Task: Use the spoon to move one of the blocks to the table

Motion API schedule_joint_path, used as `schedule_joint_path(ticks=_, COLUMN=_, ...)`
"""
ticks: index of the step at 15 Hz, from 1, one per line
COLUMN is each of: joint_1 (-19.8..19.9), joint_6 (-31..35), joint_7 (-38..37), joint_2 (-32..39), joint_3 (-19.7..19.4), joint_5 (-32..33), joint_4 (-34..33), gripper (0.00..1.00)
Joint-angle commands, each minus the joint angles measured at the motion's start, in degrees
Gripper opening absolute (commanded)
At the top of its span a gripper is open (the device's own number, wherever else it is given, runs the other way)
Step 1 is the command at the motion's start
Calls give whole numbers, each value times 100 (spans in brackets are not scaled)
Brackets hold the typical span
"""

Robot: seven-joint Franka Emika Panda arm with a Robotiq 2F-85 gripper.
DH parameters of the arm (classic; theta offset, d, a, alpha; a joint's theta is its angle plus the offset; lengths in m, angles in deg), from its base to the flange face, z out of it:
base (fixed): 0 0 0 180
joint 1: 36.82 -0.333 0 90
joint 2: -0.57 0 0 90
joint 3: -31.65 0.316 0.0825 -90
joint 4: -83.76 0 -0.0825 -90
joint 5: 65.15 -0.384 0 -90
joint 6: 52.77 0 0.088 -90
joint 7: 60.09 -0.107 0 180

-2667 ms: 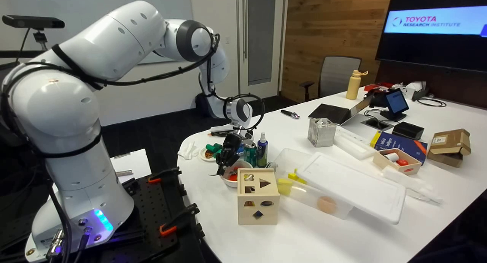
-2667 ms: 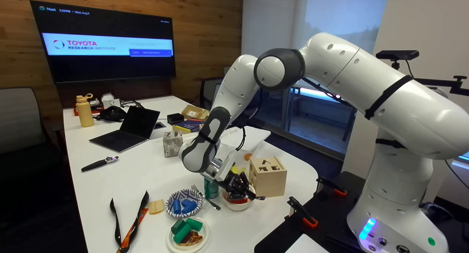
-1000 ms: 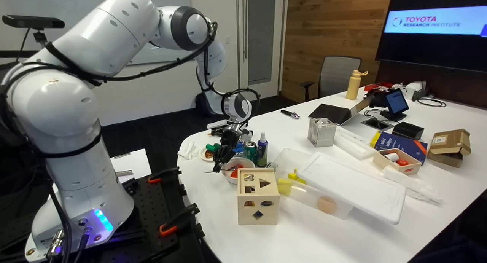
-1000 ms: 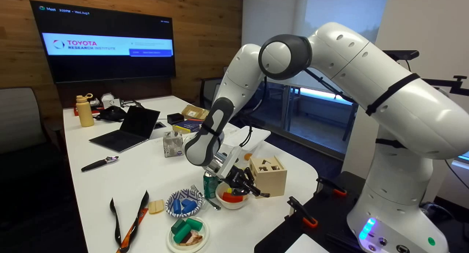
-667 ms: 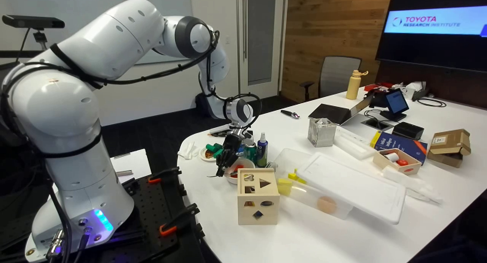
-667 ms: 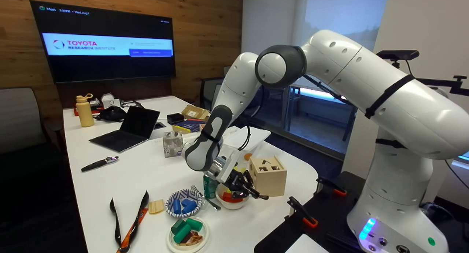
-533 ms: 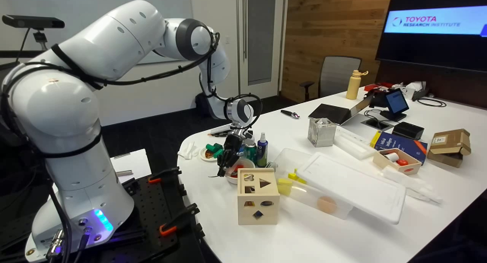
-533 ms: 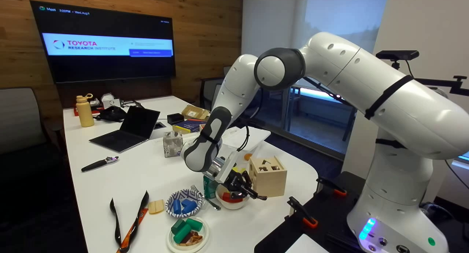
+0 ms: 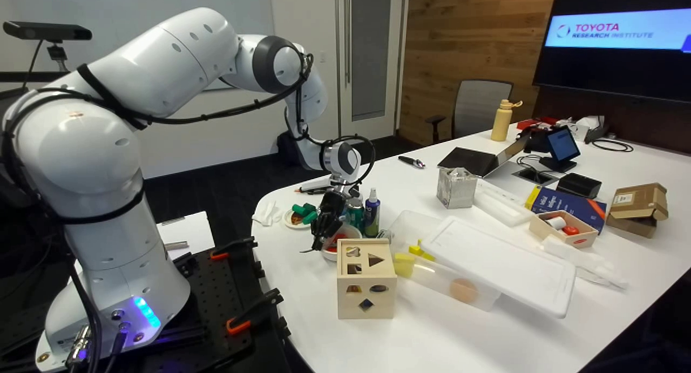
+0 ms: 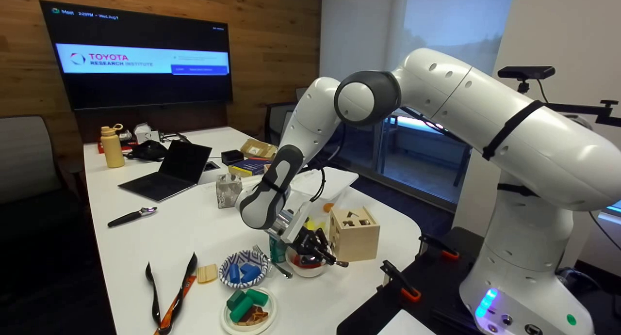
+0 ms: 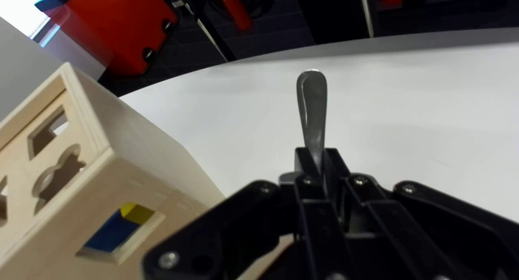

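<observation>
My gripper [image 11: 318,160] is shut on the metal spoon. The spoon's handle [image 11: 313,105] sticks out past the fingertips in the wrist view; its end also shows in both exterior views [image 9: 306,251] [image 10: 342,264]. The scoop end is hidden by the gripper. The gripper [image 9: 318,243] is low over the near side of the white bowl [image 10: 311,273], which holds red blocks [image 10: 305,263]. Whether the spoon touches a block cannot be told. The table [image 9: 432,335] is the white top under everything, also seen in the wrist view [image 11: 405,110].
A wooden shape-sorter box [image 9: 366,292] stands close beside the bowl. A green can [image 10: 277,250] and spray bottle [image 9: 372,214] stand behind. A patterned bowl [image 10: 224,273] of blue blocks, a plate [image 10: 224,315] with green blocks and a fork [image 10: 281,271] lie nearby.
The gripper with the spoon was higher one second ago, with the red blocks more exposed. It has since come down toward the bowl. The grip on the spoon is unchanged.
</observation>
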Motion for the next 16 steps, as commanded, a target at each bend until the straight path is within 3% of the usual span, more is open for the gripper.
schedule_joint_path(ticks=1, joint_1=89, joint_6=10, joint_7=309, joint_2=-61, joint_3=128, joint_5=11, joint_4=-56, gripper=3)
schedule_joint_path(ticks=8, joint_1=233, joint_6=127, joint_7=898, joint_2=-136, joint_3=304, joint_5=-22, joint_4=-19, gripper=3)
schedule_joint_path(ticks=16, joint_1=-66, joint_6=-371, joint_7=347, joint_2=-124, joint_3=33, joint_5=330, joint_4=-82, gripper=3)
